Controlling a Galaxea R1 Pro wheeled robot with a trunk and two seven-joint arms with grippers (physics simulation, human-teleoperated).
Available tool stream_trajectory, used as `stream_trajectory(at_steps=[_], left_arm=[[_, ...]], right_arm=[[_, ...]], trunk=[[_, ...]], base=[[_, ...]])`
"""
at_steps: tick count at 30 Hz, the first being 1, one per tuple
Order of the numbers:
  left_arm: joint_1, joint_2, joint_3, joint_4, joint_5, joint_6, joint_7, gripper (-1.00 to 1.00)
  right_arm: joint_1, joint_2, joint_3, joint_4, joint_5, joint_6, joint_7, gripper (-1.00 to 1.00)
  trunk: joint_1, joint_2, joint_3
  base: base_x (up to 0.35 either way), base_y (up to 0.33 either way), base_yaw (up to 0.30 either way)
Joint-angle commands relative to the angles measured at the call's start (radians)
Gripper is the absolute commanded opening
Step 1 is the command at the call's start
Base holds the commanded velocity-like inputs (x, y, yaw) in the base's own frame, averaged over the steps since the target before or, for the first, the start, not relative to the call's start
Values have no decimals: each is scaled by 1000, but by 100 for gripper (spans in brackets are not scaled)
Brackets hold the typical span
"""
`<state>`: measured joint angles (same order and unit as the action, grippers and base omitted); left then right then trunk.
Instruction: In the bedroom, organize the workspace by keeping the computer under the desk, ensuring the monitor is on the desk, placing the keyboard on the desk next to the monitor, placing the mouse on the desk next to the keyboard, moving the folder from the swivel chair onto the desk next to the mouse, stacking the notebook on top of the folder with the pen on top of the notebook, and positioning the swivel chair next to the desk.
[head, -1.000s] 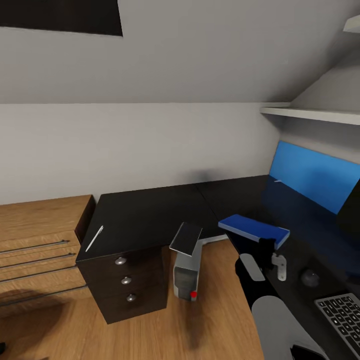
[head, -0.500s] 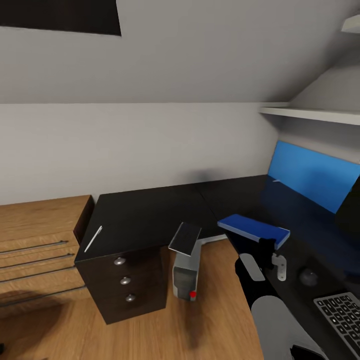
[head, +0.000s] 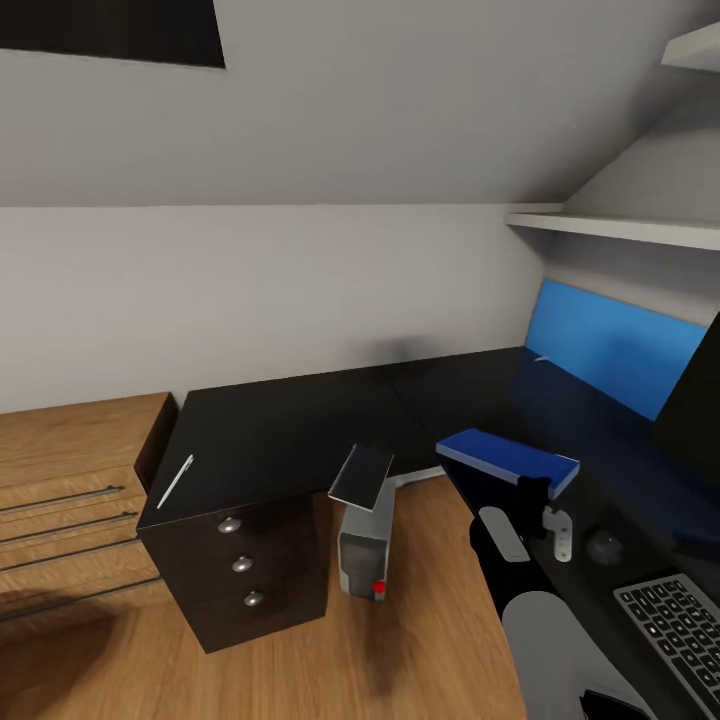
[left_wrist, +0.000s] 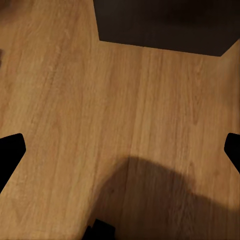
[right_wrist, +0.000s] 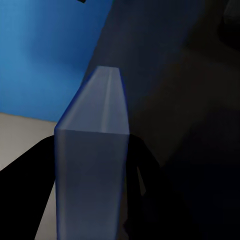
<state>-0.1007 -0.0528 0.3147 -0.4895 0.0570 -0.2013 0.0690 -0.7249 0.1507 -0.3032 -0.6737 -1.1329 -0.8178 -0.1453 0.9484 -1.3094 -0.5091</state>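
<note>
My right gripper (head: 533, 490) is shut on the near edge of the blue folder (head: 506, 458), which it holds level just above the black desk (head: 300, 430) at its inner corner. The right wrist view has the folder's pale edge (right_wrist: 95, 145) between the dark fingers (right_wrist: 30, 185). The mouse (head: 603, 547) and the keyboard (head: 676, 630) lie on the desk to the right, in front of the monitor (head: 695, 410). A white pen (head: 175, 480) lies on the desk's left end. The computer (head: 362, 545) stands under the desk. My left gripper (left_wrist: 120, 150) hangs open over the wooden floor.
A light wooden drawer unit (head: 70, 470) stands left of the desk. The desk's dark drawers (head: 240, 565) face me. A blue back panel (head: 610, 345) lines the desk's right wing, with a white shelf (head: 620, 228) above it. Wooden floor (head: 300, 660) lies before the desk.
The whole picture has slid left, so the camera has turned right, and more of the monitor and keyboard shows. The right arm and folder keep their place in the picture.
</note>
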Motion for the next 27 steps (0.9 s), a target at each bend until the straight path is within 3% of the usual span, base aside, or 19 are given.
stream_trajectory(at_steps=[1, 22, 27], left_arm=[[-1, 0, 1, 0, 6, -3, 0, 100], [-1, 1, 0, 3, 3, 0, 4, 100], [-1, 1, 0, 3, 3, -1, 3, 100]], right_arm=[[-1, 1, -2, -1, 5, 0, -7, -100], [0, -4, -3, -2, 11, -1, -5, -100], [1, -8, -4, -3, 10, -1, -5, -100]], trunk=[[0, -1, -1], [0, -1, -1], [0, -1, -2]], base=[[0, 0, 0], [55, 39, 0], [0, 0, -211]])
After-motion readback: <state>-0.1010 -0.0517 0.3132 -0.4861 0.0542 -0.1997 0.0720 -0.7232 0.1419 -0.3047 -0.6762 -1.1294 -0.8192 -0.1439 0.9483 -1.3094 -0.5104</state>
